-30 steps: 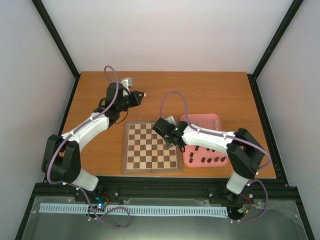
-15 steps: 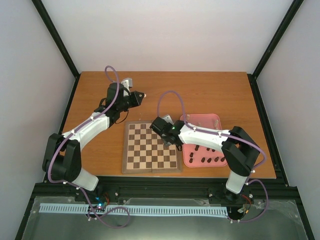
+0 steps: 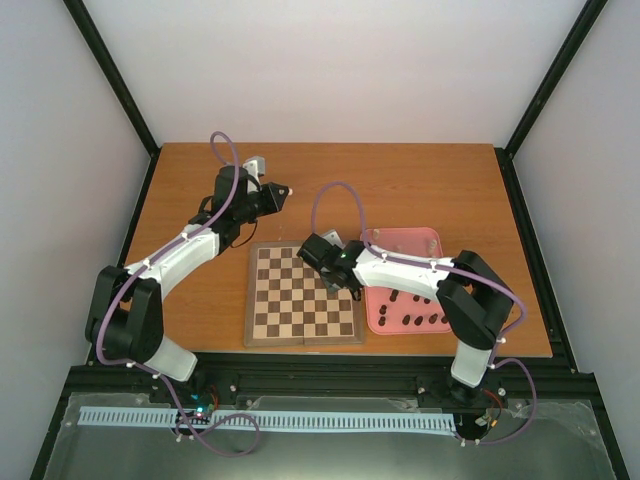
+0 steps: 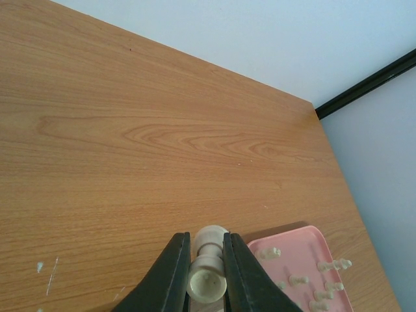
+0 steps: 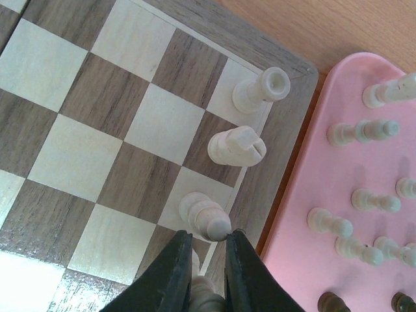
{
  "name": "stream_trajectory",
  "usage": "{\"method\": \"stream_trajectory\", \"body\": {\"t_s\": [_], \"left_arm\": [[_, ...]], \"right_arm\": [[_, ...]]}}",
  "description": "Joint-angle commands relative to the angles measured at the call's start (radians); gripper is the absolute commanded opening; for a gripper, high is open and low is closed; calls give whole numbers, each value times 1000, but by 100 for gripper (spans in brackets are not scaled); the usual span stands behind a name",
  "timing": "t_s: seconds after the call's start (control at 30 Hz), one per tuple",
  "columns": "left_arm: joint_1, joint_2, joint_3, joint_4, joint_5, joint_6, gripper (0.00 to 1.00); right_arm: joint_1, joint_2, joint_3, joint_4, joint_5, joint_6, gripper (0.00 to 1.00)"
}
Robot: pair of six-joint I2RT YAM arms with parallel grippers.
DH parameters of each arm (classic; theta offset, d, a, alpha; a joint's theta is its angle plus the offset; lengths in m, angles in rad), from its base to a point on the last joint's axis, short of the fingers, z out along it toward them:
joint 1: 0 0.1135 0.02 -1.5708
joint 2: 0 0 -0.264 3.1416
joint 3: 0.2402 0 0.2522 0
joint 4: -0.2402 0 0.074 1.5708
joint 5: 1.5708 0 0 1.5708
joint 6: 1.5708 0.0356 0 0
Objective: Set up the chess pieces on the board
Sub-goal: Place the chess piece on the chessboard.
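Left gripper (image 4: 205,242) is pinching a smooth turned cream chessman (image 4: 207,276) above the wood-grain table (image 4: 130,130) | right gripper (image 5: 207,244) is clamping a cream piece (image 5: 203,298) at the checked wooden board (image 5: 97,156) edge | three cream men are standing there: rook (image 5: 260,90), knight (image 5: 237,146), round-headed man (image 5: 203,214), beside the glossy pink tray (image 5: 305,169).

Left arm (image 3: 180,255): extended forward, forearm angled to its right. Left gripper (image 4: 207,246): jaws clamped on a cream chessman (image 4: 207,284) seated between the fingers. Right arm (image 3: 410,268): elbow bent, forearm swung across to its left, wrist pitched downward. Right gripper (image 5: 209,239): jaws set narrow, a cream piece (image 5: 203,296) pinched just behind the fingertips.
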Motion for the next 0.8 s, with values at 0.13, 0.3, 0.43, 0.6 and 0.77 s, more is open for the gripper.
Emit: {"method": "stream_trajectory", "body": {"t_s": [0.13,0.3,0.43,0.6,0.77], "left_arm": [[6,14,41,18,14,22,1],[7,15,41,19,16,22,1],[8,15,42,18,16,22,1],[8,15,44,17,15,22,1],[8,20,44,17,16,21,1]], "right_arm": [[8,31,32,6,-1,-7,16],[8,39,37,-1,-10,-10,19],[8,39,38,-8,-11,-8,21],[8,25,34,-12,-12,-8,28],[8,17,31,-13,-19,-12,29]]}}
